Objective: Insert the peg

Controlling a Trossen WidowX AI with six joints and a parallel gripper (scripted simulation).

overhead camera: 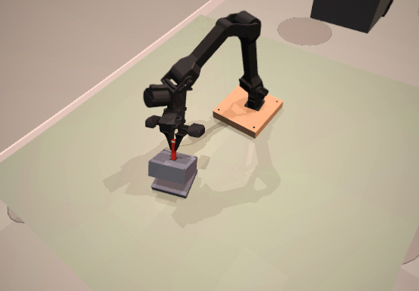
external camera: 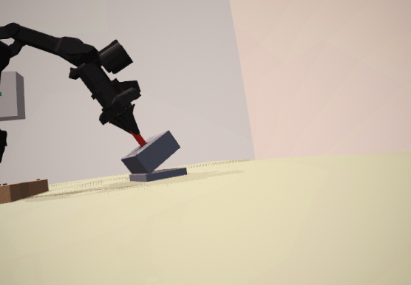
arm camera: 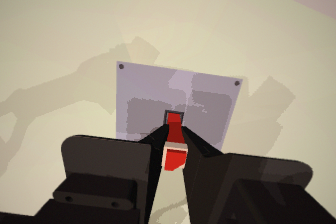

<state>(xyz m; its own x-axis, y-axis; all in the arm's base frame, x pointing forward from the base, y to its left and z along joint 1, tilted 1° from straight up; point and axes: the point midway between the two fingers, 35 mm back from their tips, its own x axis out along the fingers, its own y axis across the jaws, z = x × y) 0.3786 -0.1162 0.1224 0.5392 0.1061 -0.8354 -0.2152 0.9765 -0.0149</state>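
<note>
My gripper (overhead camera: 173,142) (external camera: 136,134) (arm camera: 174,129) is shut on a red, flat-sided peg (overhead camera: 173,151) (external camera: 140,139) (arm camera: 174,131). The peg's lower end sits inside the square hole (arm camera: 173,115) in the sloped face of the grey panel block (overhead camera: 167,173) (external camera: 157,151) (arm camera: 140,85). The peg lines up with the direction the hole points. Only a short red length shows between my fingertips and the panel face. How deep the peg reaches in the hole is hidden. The block rests tilted on a flat grey foot (overhead camera: 173,189) (external camera: 162,174).
The arm's wooden base plate (overhead camera: 233,117) (external camera: 11,191) lies behind the panel on the pale green mat (overhead camera: 316,170). A dark box (overhead camera: 348,13) stands at the far back, off the mat. A grey box (external camera: 11,96) hangs behind the arm.
</note>
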